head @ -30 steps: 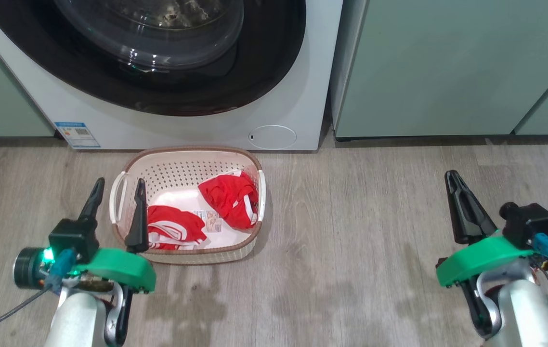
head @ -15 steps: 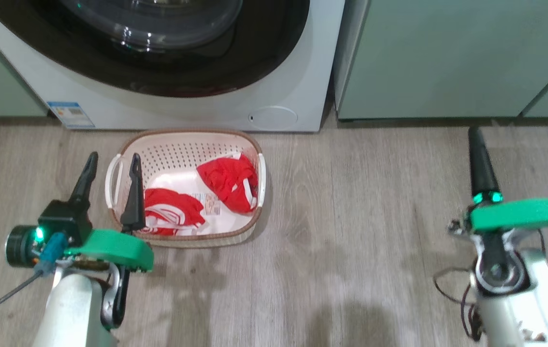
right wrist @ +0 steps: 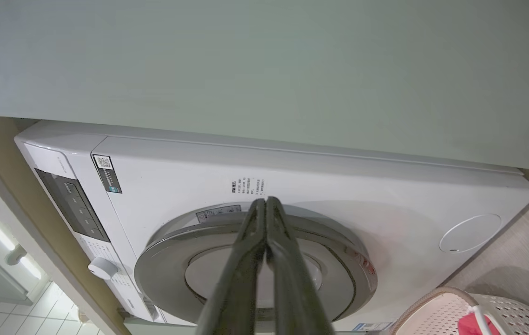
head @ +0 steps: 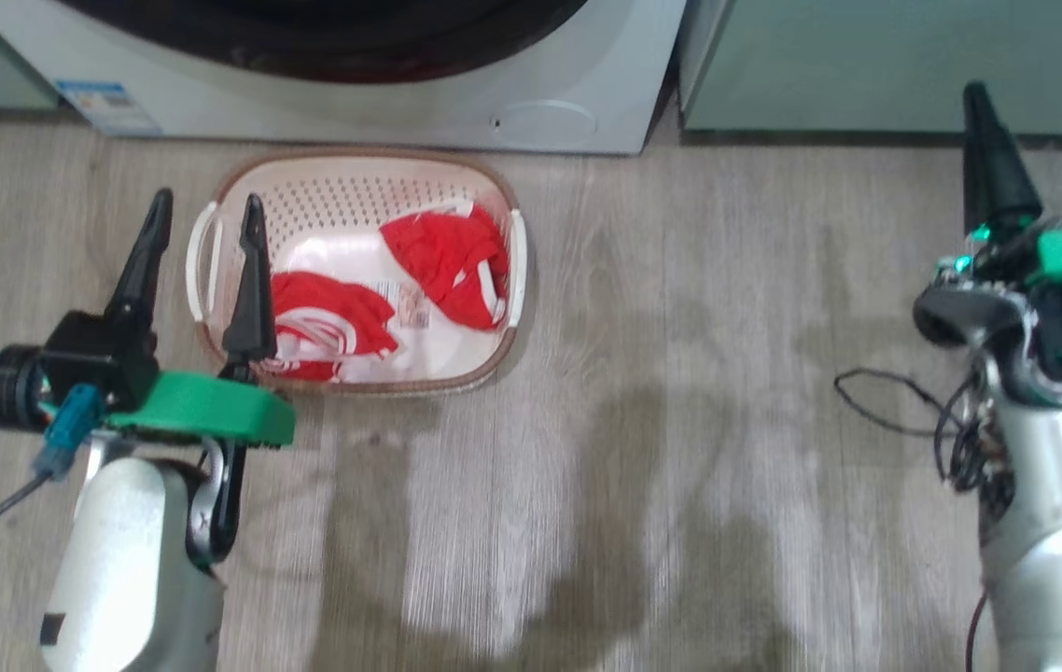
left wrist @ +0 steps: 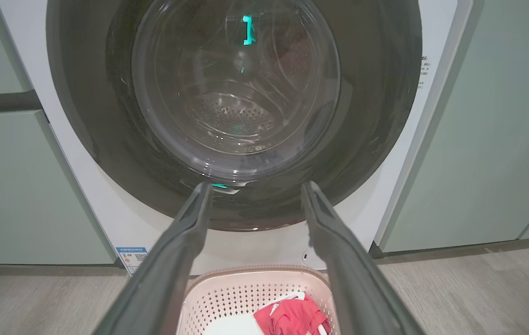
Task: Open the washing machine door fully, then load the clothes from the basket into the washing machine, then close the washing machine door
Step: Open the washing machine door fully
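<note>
Hanging at the left above the wooden floor (head: 680,373), the left pincer (head: 207,200) has its two dark fingers spread wide with nothing between them. In the head view its inner finger crosses the left end of the basket (head: 354,157). The basket stands on the floor just in front of the washing machine (head: 400,103). The clothes (head: 330,313), two red pieces with white trim, lie inside it, one at the near left and one toward the far right. From the left wrist, the washing machine door (left wrist: 376,116) sits shut against the white front. Far right, the right pincer (head: 976,93) is pressed closed and empty, its tip toward the pale green cabinet (head: 867,56)
</note>
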Robot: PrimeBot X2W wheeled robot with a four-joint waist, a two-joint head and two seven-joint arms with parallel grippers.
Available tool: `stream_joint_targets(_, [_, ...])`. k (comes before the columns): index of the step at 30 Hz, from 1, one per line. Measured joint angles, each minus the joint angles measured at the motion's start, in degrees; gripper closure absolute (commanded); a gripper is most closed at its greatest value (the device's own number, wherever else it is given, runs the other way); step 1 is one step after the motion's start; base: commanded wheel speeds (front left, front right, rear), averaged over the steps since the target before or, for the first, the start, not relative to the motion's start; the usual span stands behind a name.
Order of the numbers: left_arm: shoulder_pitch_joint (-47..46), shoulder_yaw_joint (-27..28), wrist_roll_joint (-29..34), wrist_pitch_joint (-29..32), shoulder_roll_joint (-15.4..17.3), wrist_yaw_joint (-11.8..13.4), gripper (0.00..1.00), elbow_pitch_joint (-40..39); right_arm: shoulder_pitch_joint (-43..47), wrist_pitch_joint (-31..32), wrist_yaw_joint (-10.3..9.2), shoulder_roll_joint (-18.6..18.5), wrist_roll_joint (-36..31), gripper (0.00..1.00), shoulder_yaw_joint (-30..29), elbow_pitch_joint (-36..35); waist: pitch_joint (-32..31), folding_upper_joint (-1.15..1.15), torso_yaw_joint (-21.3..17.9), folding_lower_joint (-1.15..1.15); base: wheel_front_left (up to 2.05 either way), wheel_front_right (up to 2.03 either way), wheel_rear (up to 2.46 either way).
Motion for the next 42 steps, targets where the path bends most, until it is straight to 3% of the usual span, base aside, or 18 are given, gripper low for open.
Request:
stream_joint_targets(11, [-4.8,-0.5,0.0,0.0,-1.4,-1.3,0.0,-1.4,-17.3,8.5,-0.01,-4.0,2.6,1.0,2.0,11.1,7.2,0.0,2.8,-0.01,0.0,0.0,0.0])
stream_joint_targets(20, [-7.7,-0.8,0.0,0.0,-2.0,-2.2,0.0,-1.6,-30.7,13.5,-0.01,-6.3,0.3,1.0,6.7,18.5,11.5,0.0,5.0,0.0,0.0,0.0,0.0])
stream_joint_targets(42, [-10.8,-1.7,0.0,0.0,-3.5,-2.5,0.0,-2.2,-50.2,15.9,-0.01,-4.1,-5.9,1.0,12.7,28.8,17.0,0.0,8.6,-0.01,0.0,0.0,0.0])
